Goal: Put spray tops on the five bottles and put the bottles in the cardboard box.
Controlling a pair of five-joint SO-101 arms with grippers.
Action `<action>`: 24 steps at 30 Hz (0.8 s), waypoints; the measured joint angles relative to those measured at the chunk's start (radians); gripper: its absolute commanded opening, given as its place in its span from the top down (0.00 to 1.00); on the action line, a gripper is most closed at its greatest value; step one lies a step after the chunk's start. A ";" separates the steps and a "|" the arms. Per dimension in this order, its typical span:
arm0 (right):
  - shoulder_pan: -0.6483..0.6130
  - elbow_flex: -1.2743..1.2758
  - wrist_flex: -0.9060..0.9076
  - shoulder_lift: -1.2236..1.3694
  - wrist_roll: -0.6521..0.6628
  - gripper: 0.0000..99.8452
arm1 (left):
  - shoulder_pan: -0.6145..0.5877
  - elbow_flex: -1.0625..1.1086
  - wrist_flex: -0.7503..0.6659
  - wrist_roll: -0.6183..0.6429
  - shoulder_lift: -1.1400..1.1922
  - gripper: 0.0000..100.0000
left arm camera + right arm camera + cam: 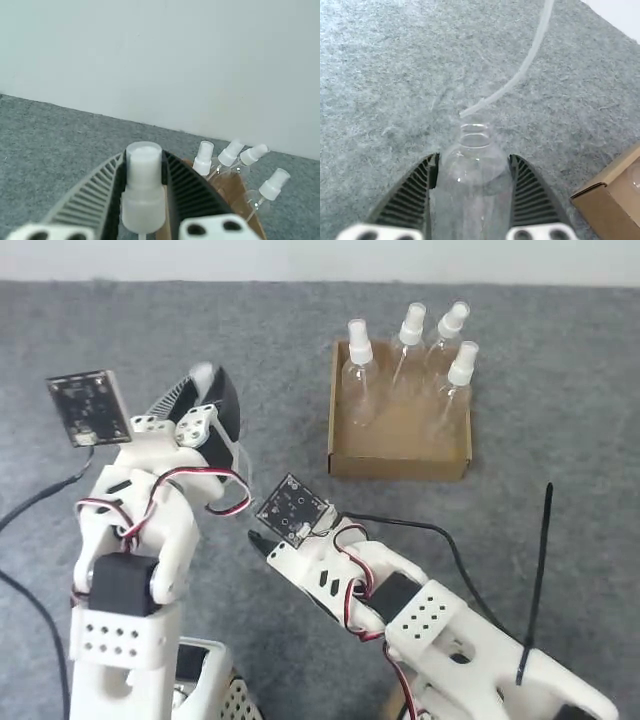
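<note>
- The left tool (144, 162) is clamped on a white spray top (144, 192). Its two ribbed fingers (95, 195) press against opposite sides of the top's collar.
- In the high view the left tool (205, 390) is raised above the grey table (530, 350), to the left of the cardboard box (398, 466) and apart from it.
- A thin translucent dip tube (522, 72) curves down across the right wrist view. Its free end lies close to the bottle's open neck (471, 131); whether it touches the rim cannot be told.
- The right tool (472, 161) is clamped on a clear bottle (470, 200), gripping the body just below the shoulder. The threaded neck carries no top.
- In the high view the right tool (262, 540) sits low over the table, in front of the box and to its left.
- The cardboard box stands open on the table. A corner of it shows in the right wrist view.
- Four clear bottles are inside the box, each fitted with a white spray top: (358, 375), (408, 350), (447, 340), (456, 385). They stand upright.
</note>
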 measured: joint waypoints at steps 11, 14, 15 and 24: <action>0.000 0.000 0.000 0.000 0.000 0.99 | 0.000 -0.003 0.000 -0.002 0.000 0.99; 0.000 0.000 0.000 0.000 0.000 0.99 | 0.005 -0.003 0.000 -0.002 0.000 0.99; 0.000 0.000 0.000 0.000 0.000 0.99 | 0.011 -0.003 0.000 -0.002 0.000 0.99; 0.000 0.000 0.000 0.000 0.000 0.99 | 0.040 -0.003 0.000 -0.002 0.000 0.99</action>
